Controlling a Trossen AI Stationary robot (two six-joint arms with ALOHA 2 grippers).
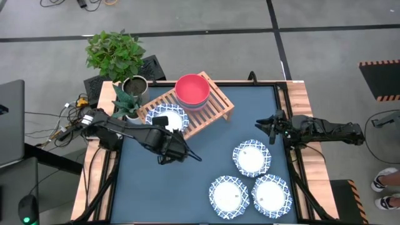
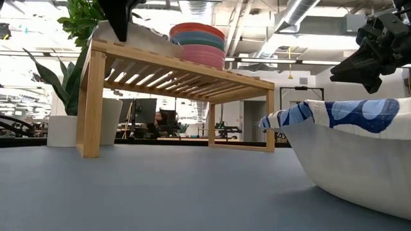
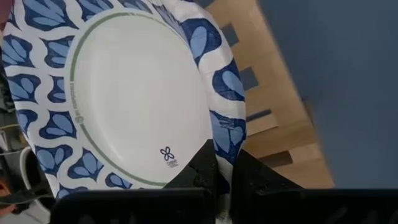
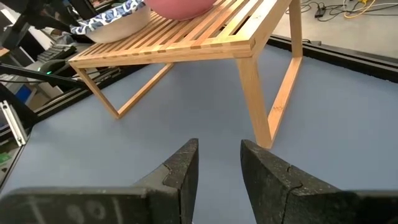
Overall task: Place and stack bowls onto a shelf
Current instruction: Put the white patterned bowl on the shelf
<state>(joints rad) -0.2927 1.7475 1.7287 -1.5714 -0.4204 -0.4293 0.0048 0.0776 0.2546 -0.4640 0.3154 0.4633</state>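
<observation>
The right gripper (image 4: 219,163) is held slightly parted over the counter (image 4: 186,118), facing the wooden shelf (image 4: 205,40).

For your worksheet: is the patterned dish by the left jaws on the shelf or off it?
On: the dish rests on the shelf slats, rim pinched by the left gripper.

On the dish (image 3: 124,93) pinched in my left tool (image 3: 217,171) there is print I cannot read: a line of tiny lettering along the green ring on the side away from the shelf (image 3: 280,118), and a small blue flower mark with a word or two under it, just beside my tool. I find no other writing.
</observation>
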